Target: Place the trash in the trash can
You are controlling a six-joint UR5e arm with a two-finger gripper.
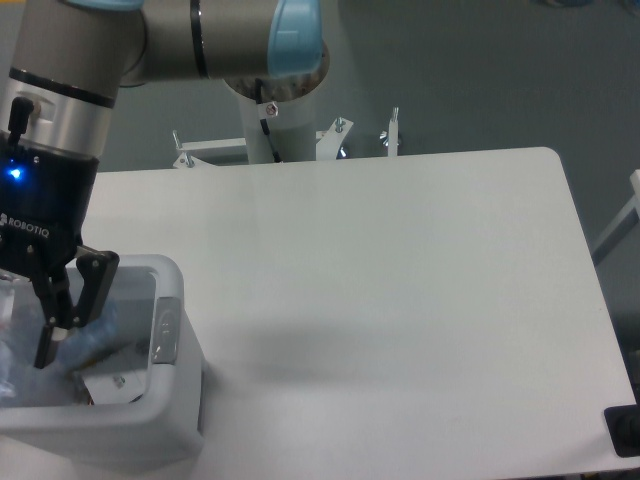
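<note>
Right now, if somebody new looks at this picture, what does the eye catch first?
Probably the big grey arm at the upper left, with its black hand and small blue light, reaching down over the white trash can at the lower left corner. A clear plastic bottle lies inside the can below the open fingers. The rest is a wide bare white table.
</note>
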